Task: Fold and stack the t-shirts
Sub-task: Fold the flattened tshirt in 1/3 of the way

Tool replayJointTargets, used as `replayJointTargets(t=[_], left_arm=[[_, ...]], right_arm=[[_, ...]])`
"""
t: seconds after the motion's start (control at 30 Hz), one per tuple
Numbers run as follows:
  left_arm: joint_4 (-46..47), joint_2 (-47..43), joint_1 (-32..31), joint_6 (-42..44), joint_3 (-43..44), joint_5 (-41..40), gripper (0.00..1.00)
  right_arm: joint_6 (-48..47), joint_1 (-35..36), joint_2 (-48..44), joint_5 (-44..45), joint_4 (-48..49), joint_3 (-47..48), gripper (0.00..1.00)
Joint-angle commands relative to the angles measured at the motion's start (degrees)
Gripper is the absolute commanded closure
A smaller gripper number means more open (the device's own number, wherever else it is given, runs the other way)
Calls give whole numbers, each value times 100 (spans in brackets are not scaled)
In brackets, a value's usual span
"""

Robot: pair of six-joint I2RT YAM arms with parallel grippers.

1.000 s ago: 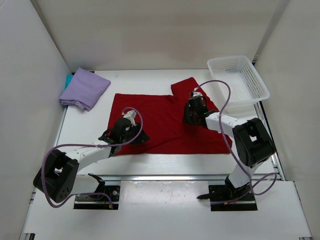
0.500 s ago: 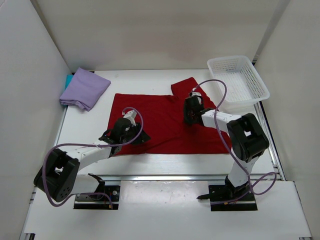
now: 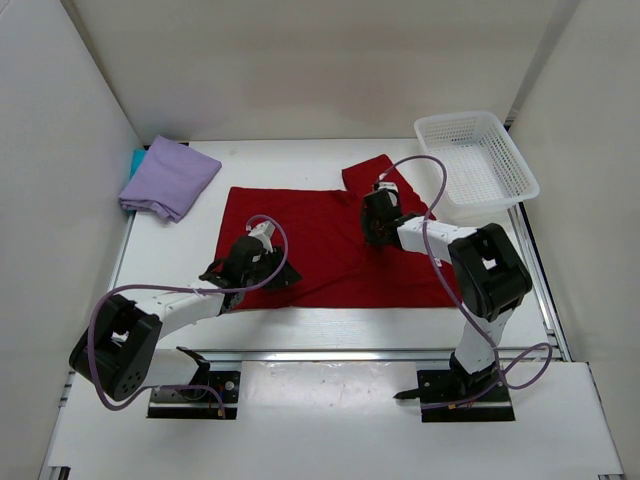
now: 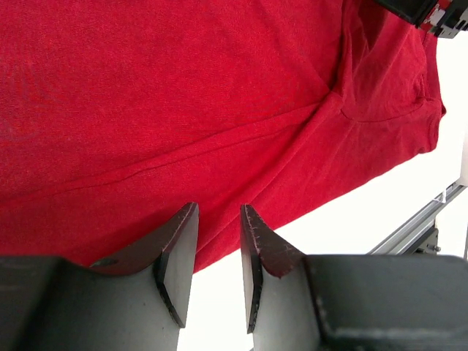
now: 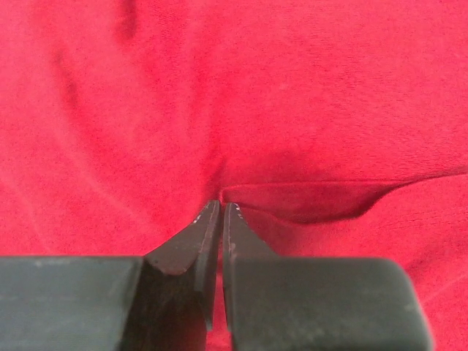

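- Deep red t-shirt (image 3: 330,240) lies spread at the middle of the tabletop (image 3: 300,155); folded light lavender t-shirt (image 3: 170,178) rests on the teal t-shirt (image 3: 136,160) at the far-left corner
- Right jaws closed tight on a small ridge of red cloth near the far-right sleeve; left jaws part open over the near hem, holding nothing
- For a clean fold, the left jaws should probably pinch the hem first, then the 2 arms lift together, keeping the edge taut
- Against 1 second earlier: right jaws have gone from part open to closed and shifted slightly leftward; left jaws and all 3 shirts unchanged
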Motion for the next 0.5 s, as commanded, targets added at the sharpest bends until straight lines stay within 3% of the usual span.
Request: replayJointTargets(t=[0.0,0.3,0.47], left_arm=[[80,-21,-3,-5,172,27,60],[44,-153,120,-49,198,-35,60],[107,-21,498,-67,259,88,59]], right_arm=[[-220,242,-352,368,210,159,99],[-309,374,-229,237,263,220,95],[-344,383,-509,315,123,194,59]])
